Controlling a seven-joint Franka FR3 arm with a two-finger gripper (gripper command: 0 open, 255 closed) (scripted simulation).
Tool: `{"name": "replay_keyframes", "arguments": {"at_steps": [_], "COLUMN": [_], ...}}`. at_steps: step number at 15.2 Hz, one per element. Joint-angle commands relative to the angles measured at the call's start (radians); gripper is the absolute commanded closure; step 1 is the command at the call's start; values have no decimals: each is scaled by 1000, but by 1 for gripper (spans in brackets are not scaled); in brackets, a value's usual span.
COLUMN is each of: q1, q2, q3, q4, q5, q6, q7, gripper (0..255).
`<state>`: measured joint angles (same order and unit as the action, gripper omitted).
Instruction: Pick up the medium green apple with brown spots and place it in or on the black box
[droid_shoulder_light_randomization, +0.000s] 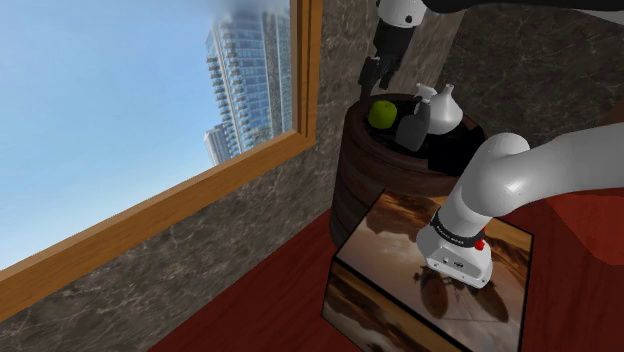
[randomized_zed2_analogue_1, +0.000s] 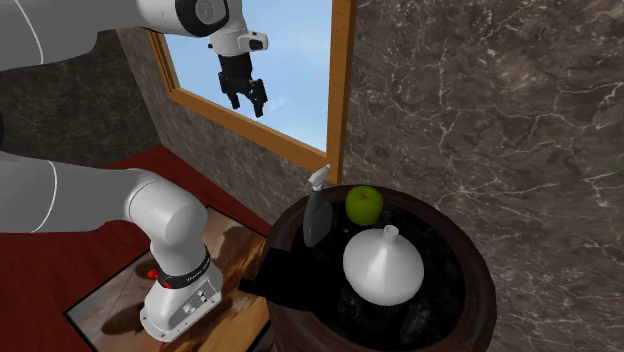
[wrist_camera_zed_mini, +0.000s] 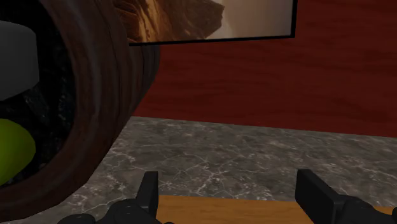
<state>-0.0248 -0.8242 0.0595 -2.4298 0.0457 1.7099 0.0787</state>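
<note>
Hovering w/ fingers spread and empty, the gripper (droid_shoulder_light_randomization: 373, 74) hangs above the green apple (droid_shoulder_light_randomization: 382, 113), which sits on the round wooden table (droid_shoulder_light_randomization: 362, 175). In shoulder view the apple lies approx. 6 o'clock from the fingertips. It's round, no long axis, so prob. a straight drop.

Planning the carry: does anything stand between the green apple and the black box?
Yes: the dark spray bottle stands between the green apple and the black box, with the white vase beside that path. Lifting over them seems safest.

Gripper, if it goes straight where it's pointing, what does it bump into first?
Probably the wooden window sill, or the stone wall just beneath it; depth is hard to judge. The green apple sits off to the side.
</note>
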Motion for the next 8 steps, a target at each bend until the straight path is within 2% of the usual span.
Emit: {"name": "replay_keyframes", "arguments": {"at_steps": [1, 8], "q1": [0, 9], "q2": [0, 5], "q3": [0, -199], "q4": [0, -63], "q5": [0, -140], "q6": [0, 12], "q7": [0, -360], "gripper": [0, 0]}}
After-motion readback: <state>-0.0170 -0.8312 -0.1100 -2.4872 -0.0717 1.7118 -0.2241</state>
